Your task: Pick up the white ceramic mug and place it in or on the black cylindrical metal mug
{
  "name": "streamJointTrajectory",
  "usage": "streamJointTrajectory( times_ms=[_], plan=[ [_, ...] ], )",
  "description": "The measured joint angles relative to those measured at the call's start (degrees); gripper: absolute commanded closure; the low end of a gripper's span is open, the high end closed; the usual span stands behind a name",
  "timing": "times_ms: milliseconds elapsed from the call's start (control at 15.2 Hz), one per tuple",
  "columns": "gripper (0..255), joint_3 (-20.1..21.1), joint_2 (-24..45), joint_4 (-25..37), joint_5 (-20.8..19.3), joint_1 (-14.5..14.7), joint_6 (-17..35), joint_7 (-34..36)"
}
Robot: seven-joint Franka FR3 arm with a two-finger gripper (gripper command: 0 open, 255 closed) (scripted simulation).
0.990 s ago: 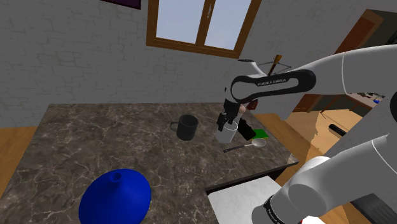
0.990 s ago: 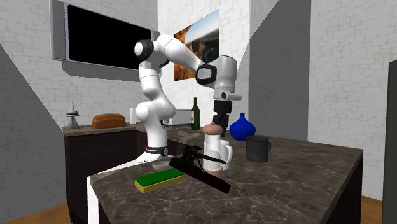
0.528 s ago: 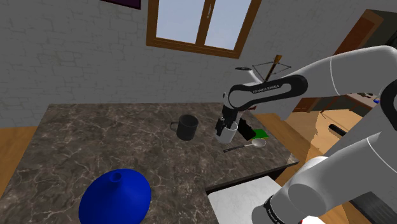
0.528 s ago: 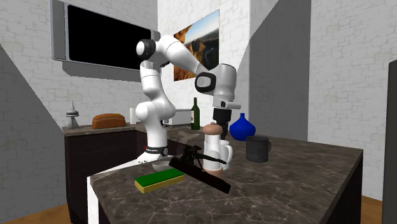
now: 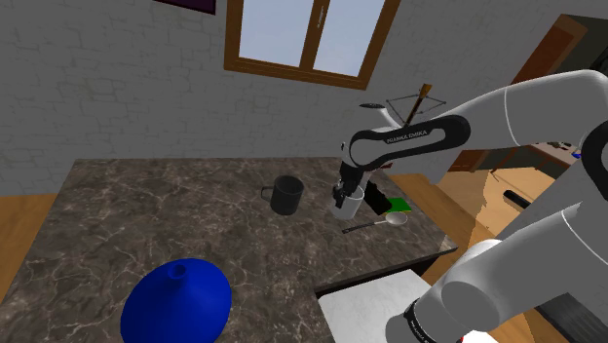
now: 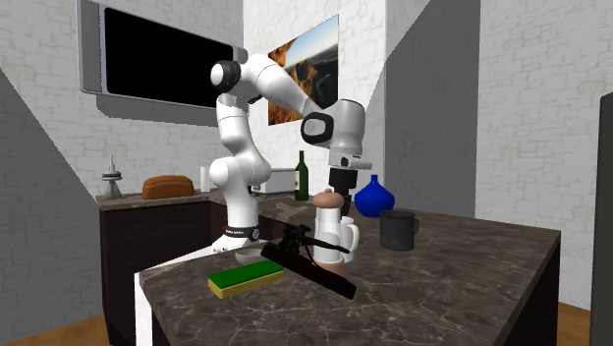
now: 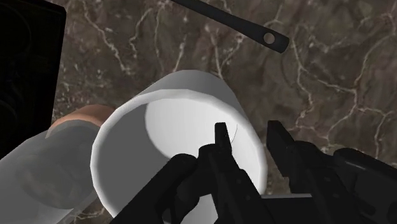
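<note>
The black gripper (image 7: 249, 130) is hanging at the rim of the white mug (image 7: 175, 118), its fingers standing apart and straddling the mug's wall, one inside and one outside, neither visibly pressing on it. The mug is sitting upright on the dark marbled countertop (image 5: 146, 205), a spoon (image 5: 375, 224) lying just beside it and the black mug (image 5: 286, 196) standing near, toward the shoulder view's left.

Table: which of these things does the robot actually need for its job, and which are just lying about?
Needed: white mug, dark mug, gripper.
Lying about: blue vase, green sponge, spoon, brown-topped grinder, black utensil.
</note>
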Motion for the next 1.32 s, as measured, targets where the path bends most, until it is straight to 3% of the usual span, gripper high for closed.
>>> streamJointTrajectory(
  times_ms=[594, 1320],
  plan=[
    [255, 0.0, -0.3, 0.2, 0.0, 0.0, -0.4, 0.0],
    [255, 0.2, -4.9, 4.6, 0.3, 0.1, -9.5, -0.3]
  ],
)
